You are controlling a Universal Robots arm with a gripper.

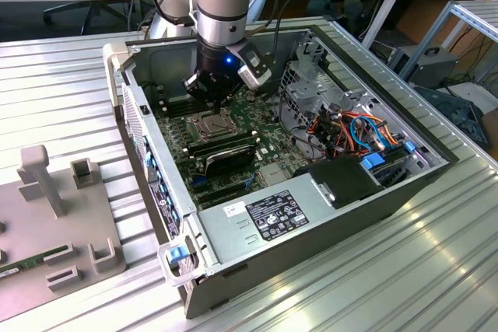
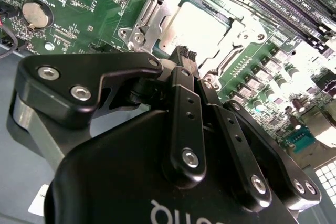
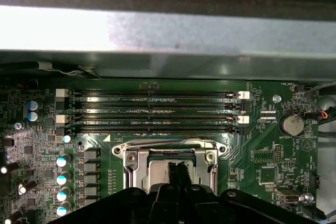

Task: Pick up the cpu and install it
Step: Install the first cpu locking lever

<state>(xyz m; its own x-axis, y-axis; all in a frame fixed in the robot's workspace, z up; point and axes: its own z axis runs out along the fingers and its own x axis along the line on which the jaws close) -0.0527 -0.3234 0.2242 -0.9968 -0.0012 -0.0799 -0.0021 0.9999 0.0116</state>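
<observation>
In the exterior view the arm reaches down into an open computer case (image 1: 311,215) lying on a ribbed metal desk (image 1: 70,83). The gripper (image 1: 212,97) hangs just above the socket frame (image 1: 208,124) on the green motherboard (image 1: 268,141), with long black memory sticks (image 1: 226,148) just beside the socket on the side nearer the power supply (image 1: 264,219).

In the second wrist view the gripper (image 2: 182,53) shows its two black fingers (image 2: 181,85) pressed together, tips close over the socket frame (image 2: 152,19). Inside the frame lies a pale silver-grey square, judged to be the cpu (image 2: 202,27); it sits flat within the socket, and the fingers pinch nothing. A round coin battery (image 2: 35,14) lies well apart from the socket.

In the first wrist view the gripper (image 3: 177,169) again appears closed, its tips directly over the socket frame (image 3: 170,153), where part of the cpu (image 3: 157,169) shows beside them. Four memory slots (image 3: 152,111) run just beyond the socket, between it and the case wall (image 3: 168,30).

The likely risk is that the closed tips press on the chip off-centre and tilt it in the socket, which could bend the contacts beneath. The tips could also catch the frame's edge, since they stand so near it.
</observation>
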